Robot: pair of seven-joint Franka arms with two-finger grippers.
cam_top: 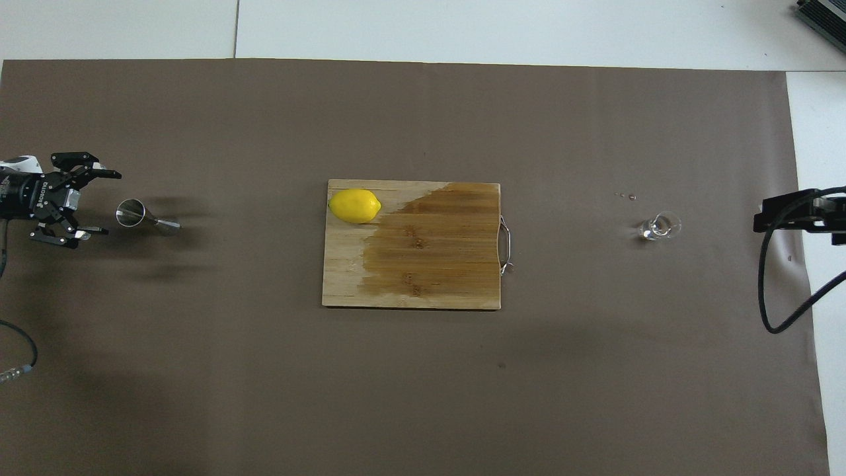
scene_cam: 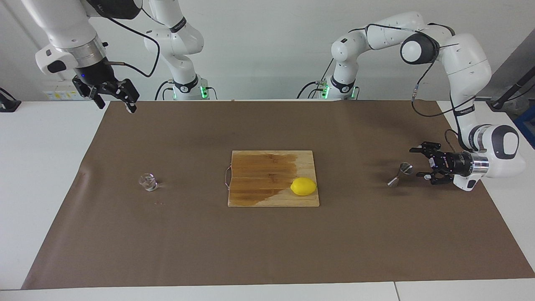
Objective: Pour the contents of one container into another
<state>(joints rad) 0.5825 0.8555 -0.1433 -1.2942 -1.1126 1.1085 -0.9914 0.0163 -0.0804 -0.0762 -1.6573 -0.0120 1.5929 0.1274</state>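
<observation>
The small clear glass cup (scene_cam: 148, 182) (cam_top: 657, 227) stands on the brown paper toward the right arm's end of the table. The steel hourglass jigger (scene_cam: 401, 174) (cam_top: 142, 218) stands upright toward the left arm's end. My left gripper (scene_cam: 417, 163) (cam_top: 112, 203) lies level well above the paper, open, its fingertips a short gap from the jigger's top cone and not touching it. My right gripper (scene_cam: 116, 104) hangs open and high over the paper's edge by the robots, well away from the cup and holding nothing.
A wooden cutting board (scene_cam: 259, 184) (cam_top: 429, 251) with a dark wet patch lies mid-table. A lemon (scene_cam: 303, 186) (cam_top: 355, 205) sits on its corner. A few small droplets (cam_top: 624, 196) dot the brown paper (scene_cam: 267, 251) near the cup.
</observation>
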